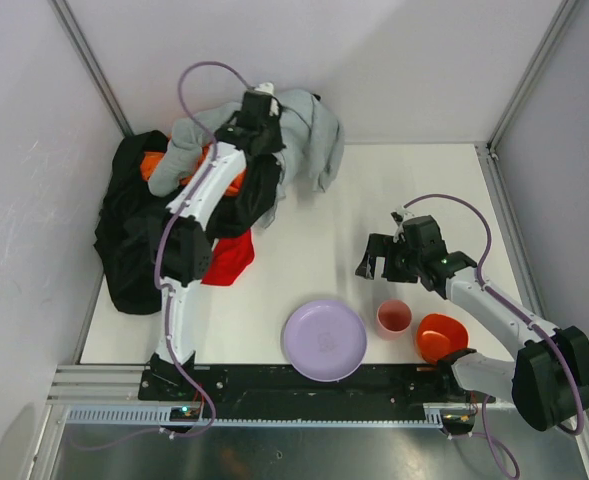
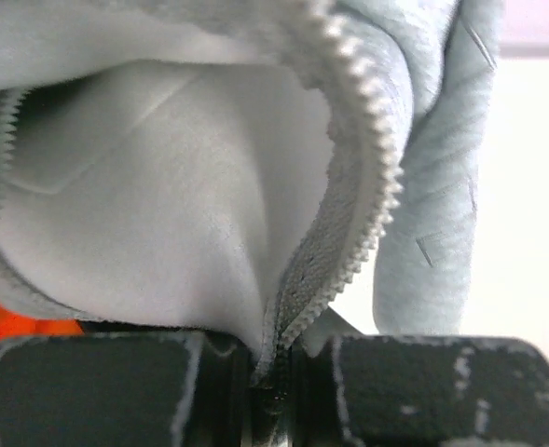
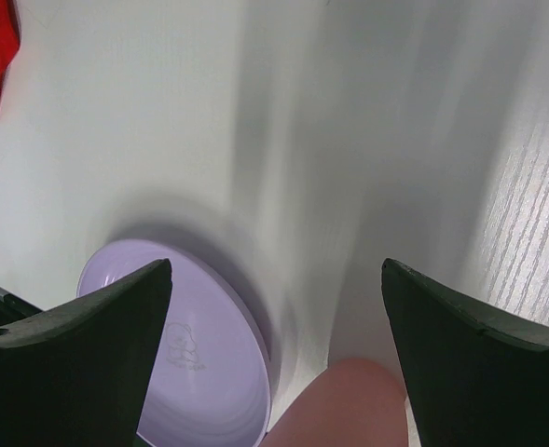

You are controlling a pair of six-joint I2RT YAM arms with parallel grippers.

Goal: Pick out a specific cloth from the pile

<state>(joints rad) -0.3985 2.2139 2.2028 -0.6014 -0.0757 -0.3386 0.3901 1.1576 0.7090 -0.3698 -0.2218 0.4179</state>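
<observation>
At the far left lies the pile (image 1: 124, 200), with black, orange and gray garments heaped together. My left pincer (image 2: 274, 396) is closed tight on the zipper edge of the sweatshirt (image 2: 162, 214), which drapes from it at the far side of the pile. The cloth (image 1: 232, 256) lies at the near right edge of the pile, on the surface (image 1: 324, 220). It touches the black garment (image 1: 124, 265) and is just beside my left elbow. I judge it to be light, soft and limp: it will fold and hang when lifted, and it cannot break. The best place to take it seems to be the free red part that lies bare on the surface, away from the black fabric, so that nothing else comes with it. To the right, my right pincer (image 3: 276, 270) is wide open and holds nothing. It hovers over the surface near the plate (image 3: 209, 326) and the cup (image 3: 339, 414).
</observation>
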